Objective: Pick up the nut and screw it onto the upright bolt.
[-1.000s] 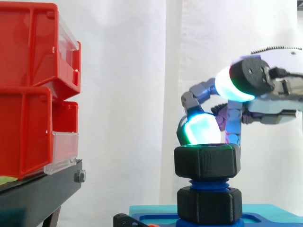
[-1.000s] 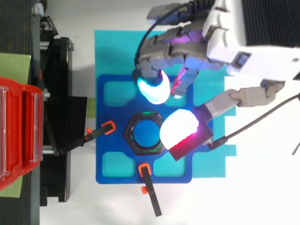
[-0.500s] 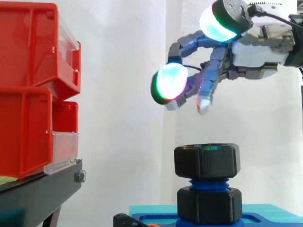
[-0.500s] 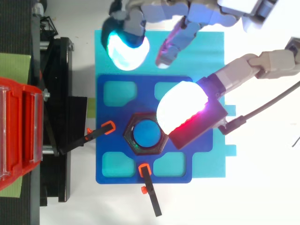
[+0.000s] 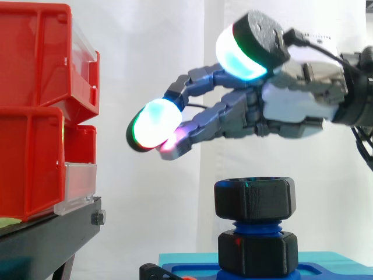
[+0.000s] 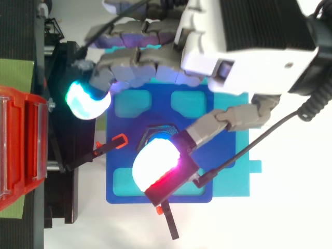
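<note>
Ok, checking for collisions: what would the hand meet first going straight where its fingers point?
Likely the stacked red bins; the hand points left, above the upper nut. Depth is uncertain.

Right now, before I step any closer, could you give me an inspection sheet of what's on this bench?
Surface: blue plate on a cyan mat, white table beneath.
Job's things: black nut sits atop the upright blue bolt; second black nut lower down.
Clutter: two orange-tipped clamps at the plate.
Grippers: hand open, above the nut, holding nothing.
Cables: black ones at the hand and wrist.
Surroundings: red bins on a black stand; white curtain.
</note>
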